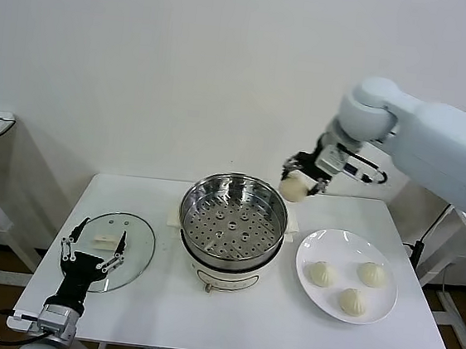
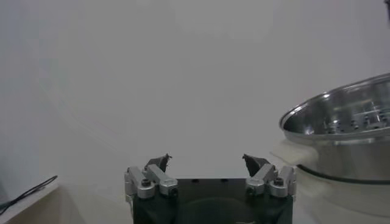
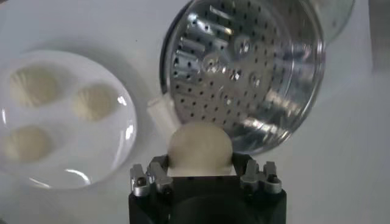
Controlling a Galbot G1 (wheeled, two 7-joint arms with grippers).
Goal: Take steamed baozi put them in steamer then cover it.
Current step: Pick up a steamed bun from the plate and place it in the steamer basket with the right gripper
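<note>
The right hand point(image 1: 303, 175) hangs in the air above the far right side of the steamer point(image 1: 232, 222), clenched around one bun point(image 1: 295, 188). From the wrist camera the bun point(image 3: 200, 148) sits snug between the fingers point(image 3: 149, 176), with the steamer's perforated tray point(image 3: 244, 67) below and beyond it. The steamer stands in the middle of the white tabletop point(image 1: 226, 320), open, its tray bare and shiny, a white base under the steel wall.

To the right of the steamer a white plate point(image 1: 346, 275) lies flat on the tabletop, close to the pot but not touching it as far as I can see. Three more buns point(image 1: 357, 287) rest on the plate, spaced apart in a loose triangle. They show as three pale mounds point(image 3: 92, 101) in the right wrist view too.

On the left side of the tabletop lies the glass lid point(image 1: 114, 251), flat, with its white handle point(image 1: 104, 240) facing up. The left hand point(image 1: 89, 262) hangs well above the near left edge of the tabletop, its fingers spread and released, the tips reaching over the near rim of the lid. Its own camera shows the open fingers point(image 2: 155, 175) with nothing between them and the side of the steamer point(image 2: 341, 140) off to one side.
</note>
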